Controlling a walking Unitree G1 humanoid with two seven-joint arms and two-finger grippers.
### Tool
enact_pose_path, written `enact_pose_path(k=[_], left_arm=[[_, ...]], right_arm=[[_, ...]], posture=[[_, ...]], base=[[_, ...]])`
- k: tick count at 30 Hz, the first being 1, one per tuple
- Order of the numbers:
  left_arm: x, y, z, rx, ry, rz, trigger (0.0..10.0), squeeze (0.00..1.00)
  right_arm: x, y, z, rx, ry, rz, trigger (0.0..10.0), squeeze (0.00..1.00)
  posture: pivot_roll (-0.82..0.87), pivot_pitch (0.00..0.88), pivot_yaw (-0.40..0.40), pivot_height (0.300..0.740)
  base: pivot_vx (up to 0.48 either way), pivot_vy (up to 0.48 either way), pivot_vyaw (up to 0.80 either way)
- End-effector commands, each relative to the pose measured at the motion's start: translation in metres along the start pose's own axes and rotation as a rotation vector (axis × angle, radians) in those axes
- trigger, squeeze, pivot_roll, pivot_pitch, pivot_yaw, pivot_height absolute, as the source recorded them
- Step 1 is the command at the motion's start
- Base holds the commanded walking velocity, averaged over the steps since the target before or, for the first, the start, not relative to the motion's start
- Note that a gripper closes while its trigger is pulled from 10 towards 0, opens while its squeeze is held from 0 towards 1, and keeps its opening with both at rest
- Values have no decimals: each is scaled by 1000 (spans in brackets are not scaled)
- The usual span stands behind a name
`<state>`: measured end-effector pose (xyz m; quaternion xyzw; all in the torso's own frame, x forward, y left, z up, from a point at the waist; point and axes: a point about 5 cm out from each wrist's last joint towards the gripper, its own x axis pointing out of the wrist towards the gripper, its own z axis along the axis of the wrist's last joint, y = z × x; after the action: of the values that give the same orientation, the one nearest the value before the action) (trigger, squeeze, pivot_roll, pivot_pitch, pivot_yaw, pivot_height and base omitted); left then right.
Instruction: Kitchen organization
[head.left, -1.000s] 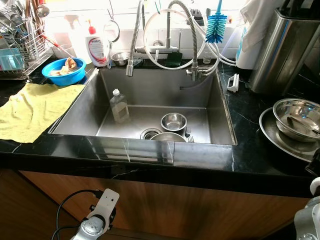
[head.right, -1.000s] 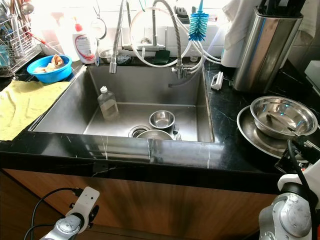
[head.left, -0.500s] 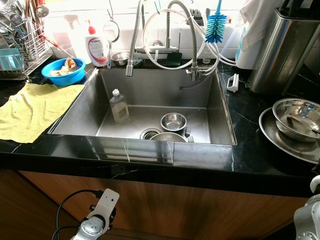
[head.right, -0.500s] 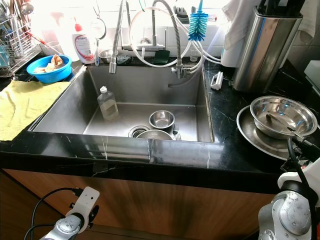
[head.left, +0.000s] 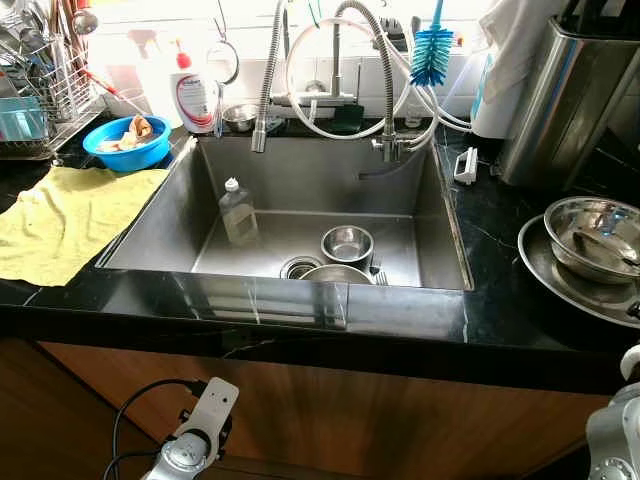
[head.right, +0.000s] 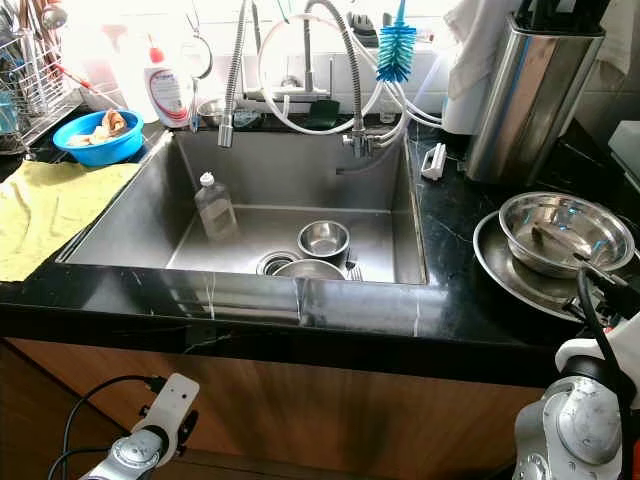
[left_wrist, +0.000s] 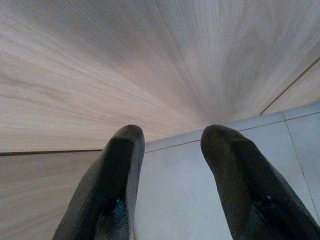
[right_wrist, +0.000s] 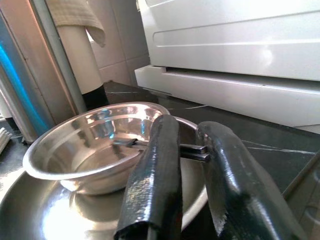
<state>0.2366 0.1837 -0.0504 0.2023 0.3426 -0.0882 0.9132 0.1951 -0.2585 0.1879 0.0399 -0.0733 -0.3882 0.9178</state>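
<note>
At counter's right end: right gripper low beside steel bowl nested on plate, fingers slightly apart, empty, aimed at utensil handle over bowl rim. Left gripper idle by cabinet, fingers apart. Risk: fingers likely nudge bowl, sliding it on slick plate; thin handle may slip.

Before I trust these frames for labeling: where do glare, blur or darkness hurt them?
Left eye view: the window behind the faucet is blown out, washing out the white bottle. Right wrist view: sharp, with reflections on the steel bowl. Left wrist view: soft wood grain, nothing dark.
</note>
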Motion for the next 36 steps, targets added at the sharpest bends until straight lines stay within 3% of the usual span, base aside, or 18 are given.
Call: enact_pose_path(k=[1,8,9,10,11,12,13,21,27,29,33,36], left_arm=[[0,6,0,18,7,16,10000,0],[1,6,1,22,6,15,10000,0],[1,7,2,23,4,15,10000,0],[1,7,2,23,3,16,10000,0],[1,7,3,24,2,16,10000,0],[1,7,3,24,2,16,10000,0],[1,7,3,24,2,15,10000,0],[1,7,2,27,2,16,10000,0],[1,8,2,27,2,19,10000,0],[1,7,2,30,2,16,10000,0],[1,6,2,31,2,13,10000,0],[1,4,2,31,2,8,10000,0]], right_arm=[[-1,2,3,10,-11,5,1059,0],[3,9,13,30,-62,32,941,0],[3,12,18,47,-86,58,1412,0],[3,16,23,66,-110,84,2549,0],[3,19,28,80,-128,103,9373,0],[3,20,29,82,-132,108,9373,0],[3,21,30,88,-138,116,10000,0],[1,38,45,150,-181,213,10000,0],[-6,72,60,19,-256,535,10000,0],[-12,89,59,14,-213,749,10000,0],[-19,98,54,-34,-188,903,10000,0],[-24,106,34,-117,-106,1068,10000,0]], posture=[[-154,0,54,740],[-158,0,59,740],[-158,0,60,740],[-158,0,61,740],[-159,0,62,740],[-159,0,62,740],[-160,0,62,740],[-156,0,60,740],[-168,0,65,740],[-179,0,69,740],[-186,0,69,740],[-181,0,65,740]], base=[[0,0,0],[0,0,0],[0,0,0],[0,0,0],[0,0,0],[0,0,0],[0,0,0],[0,0,0],[0,0,0],[0,0,0],[0,0,0],[0,0,0]])
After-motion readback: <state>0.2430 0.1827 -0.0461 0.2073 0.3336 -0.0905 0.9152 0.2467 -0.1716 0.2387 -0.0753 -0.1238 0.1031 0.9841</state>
